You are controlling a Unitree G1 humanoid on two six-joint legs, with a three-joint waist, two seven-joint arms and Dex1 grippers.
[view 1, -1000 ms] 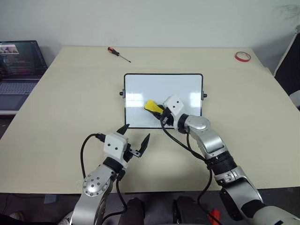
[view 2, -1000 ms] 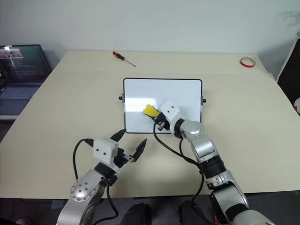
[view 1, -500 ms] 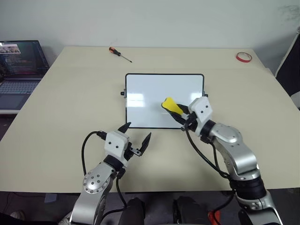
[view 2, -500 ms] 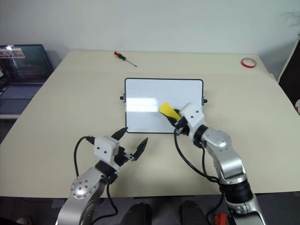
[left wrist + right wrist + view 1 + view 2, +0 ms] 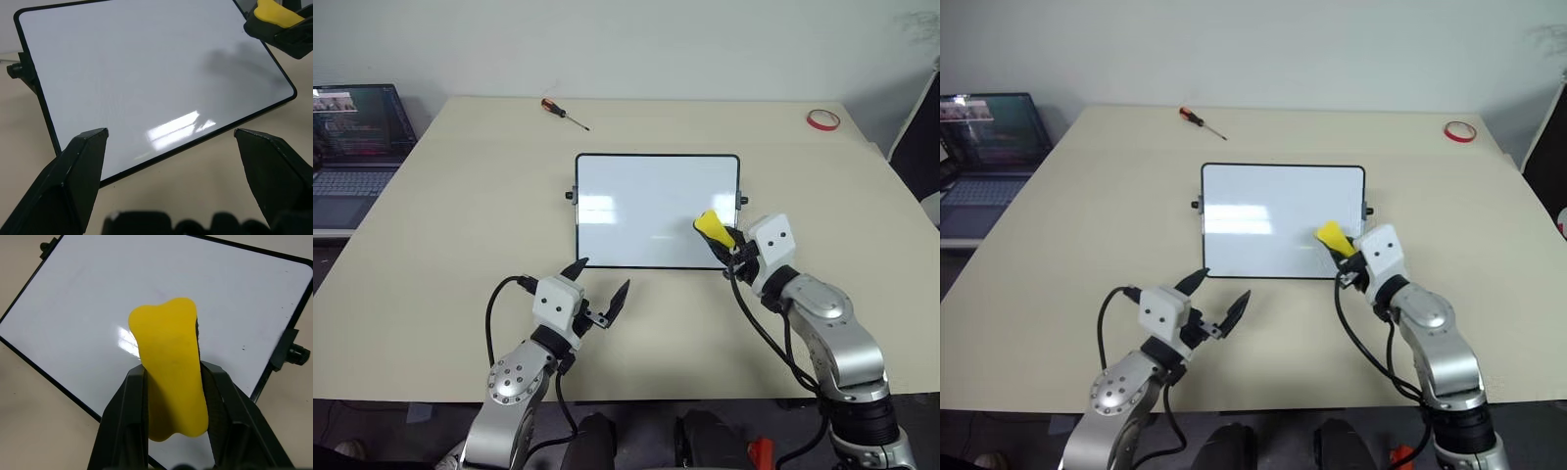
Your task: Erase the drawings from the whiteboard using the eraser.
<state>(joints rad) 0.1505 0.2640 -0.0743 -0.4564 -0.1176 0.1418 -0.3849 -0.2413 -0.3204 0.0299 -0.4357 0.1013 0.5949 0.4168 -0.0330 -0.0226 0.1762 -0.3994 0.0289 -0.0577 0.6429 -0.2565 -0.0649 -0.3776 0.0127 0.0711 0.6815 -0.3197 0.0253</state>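
Observation:
The whiteboard (image 5: 646,201) lies flat in the middle of the table, black-framed with small side knobs. No drawings are in view: the board's surface looks bare white. My right gripper (image 5: 726,242) is shut on the yellow eraser (image 5: 709,224), which sits over the board's near right corner. In the right wrist view the eraser (image 5: 171,362) is clamped between the two black fingers (image 5: 129,401) above the white surface. My left gripper (image 5: 602,277) hovers open just in front of the board's near left edge, fingers spread wide (image 5: 168,134) with nothing between them.
An orange-handled screwdriver (image 5: 562,113) lies at the table's far left. A red tape ring (image 5: 820,119) sits at the far right corner. A laptop (image 5: 352,147) stands on a side surface to the left. Bare table surrounds the board.
My right gripper has swept the eraser to the right across the board, from left of centre to the near right corner. The left gripper has stayed put.

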